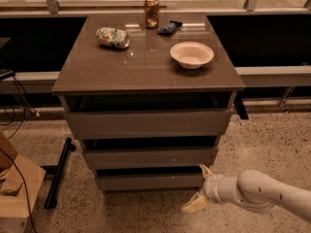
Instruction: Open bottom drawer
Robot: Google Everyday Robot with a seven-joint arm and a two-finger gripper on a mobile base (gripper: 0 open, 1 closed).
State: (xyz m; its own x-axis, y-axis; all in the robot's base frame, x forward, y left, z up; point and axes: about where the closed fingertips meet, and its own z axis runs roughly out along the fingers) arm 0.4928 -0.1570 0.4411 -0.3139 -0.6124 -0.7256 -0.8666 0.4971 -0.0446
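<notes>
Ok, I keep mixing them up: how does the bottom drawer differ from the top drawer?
The top drawer front is wider and taller; the bottom drawer front is the narrowest and shortest. The open gripper sits by the bottom drawer's right end, well below the top drawer. Both are flat, handleless and grey-brown.

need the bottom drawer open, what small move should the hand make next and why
Probably ease the hand in toward the right end of the bottom drawer, to catch its edge. The hand hangs open just off that drawer's right corner, low near the floor, and the front shows no handle, so the edge looks the likeliest purchase.
</notes>
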